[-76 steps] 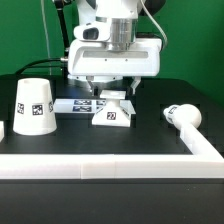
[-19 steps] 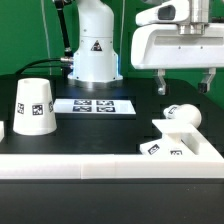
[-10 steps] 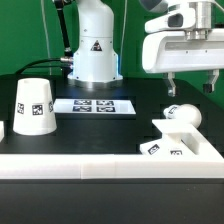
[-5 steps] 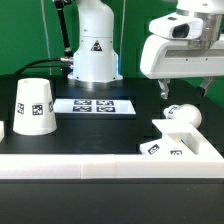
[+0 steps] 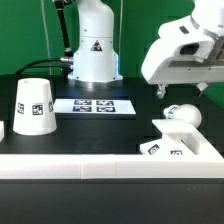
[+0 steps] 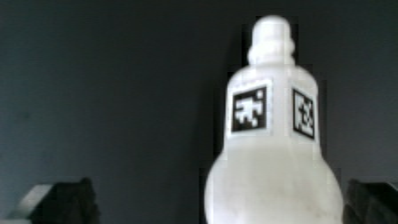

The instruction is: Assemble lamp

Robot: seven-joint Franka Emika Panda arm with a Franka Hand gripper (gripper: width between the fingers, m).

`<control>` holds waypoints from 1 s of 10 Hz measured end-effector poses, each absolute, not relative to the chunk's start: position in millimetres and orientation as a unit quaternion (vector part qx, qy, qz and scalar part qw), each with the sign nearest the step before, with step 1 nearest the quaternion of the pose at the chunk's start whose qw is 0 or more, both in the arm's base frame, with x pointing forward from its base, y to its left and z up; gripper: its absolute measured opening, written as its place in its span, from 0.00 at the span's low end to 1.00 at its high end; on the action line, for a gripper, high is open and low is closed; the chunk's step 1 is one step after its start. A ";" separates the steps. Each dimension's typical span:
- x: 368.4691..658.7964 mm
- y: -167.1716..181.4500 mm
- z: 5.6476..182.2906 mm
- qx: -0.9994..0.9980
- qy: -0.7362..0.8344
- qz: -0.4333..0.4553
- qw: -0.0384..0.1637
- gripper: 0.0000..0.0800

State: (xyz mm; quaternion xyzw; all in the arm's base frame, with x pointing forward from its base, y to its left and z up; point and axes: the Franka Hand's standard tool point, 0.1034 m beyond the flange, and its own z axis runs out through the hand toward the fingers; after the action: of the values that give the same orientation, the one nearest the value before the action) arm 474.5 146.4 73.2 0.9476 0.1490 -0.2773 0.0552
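The white bulb cylinder (image 5: 182,115) lies on its side on the black table at the exterior view's right, round head toward the right. The square base (image 5: 166,146) rests just in front of it, against the white border wall. The large tapered shade (image 5: 33,105) stands at the exterior view's left. My gripper (image 5: 185,90) hangs tilted above the bulb, open and empty. In the wrist view the bulb (image 6: 270,150) fills the middle with its two tags showing, and the gripper (image 6: 214,205) has its dark fingertips (image 6: 54,200) far apart on either side of it.
The marker board (image 5: 95,105) lies flat mid-table in front of the robot's pedestal (image 5: 92,50). The white border wall (image 5: 90,167) runs along the front and turns back at the right corner (image 5: 205,150).
The base went from mid-table to the right corner and was let go. Over the last second the open gripper has tilted and shifted slightly right above the bulb.
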 end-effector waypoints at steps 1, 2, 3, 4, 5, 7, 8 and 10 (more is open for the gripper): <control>474.8 148.4 71.8 0.939 0.141 -0.308 0.063 0.87; 472.6 152.0 69.9 0.930 0.137 -0.335 0.070 0.87; 468.2 154.3 69.2 0.915 0.134 -0.373 0.079 0.87; 470.5 156.9 65.4 0.907 0.134 -0.392 0.082 0.87; 466.7 157.3 65.0 0.891 0.130 -0.425 0.089 0.87; 472.3 163.3 59.1 0.893 0.127 -0.422 0.090 0.87; 471.7 165.8 55.4 0.894 0.124 -0.420 0.092 0.87; 467.0 168.9 46.1 0.892 0.128 -0.424 0.092 0.87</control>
State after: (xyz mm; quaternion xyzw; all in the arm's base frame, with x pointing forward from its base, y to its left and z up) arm 467.0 168.9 46.1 0.8917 0.1275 -0.4244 0.0925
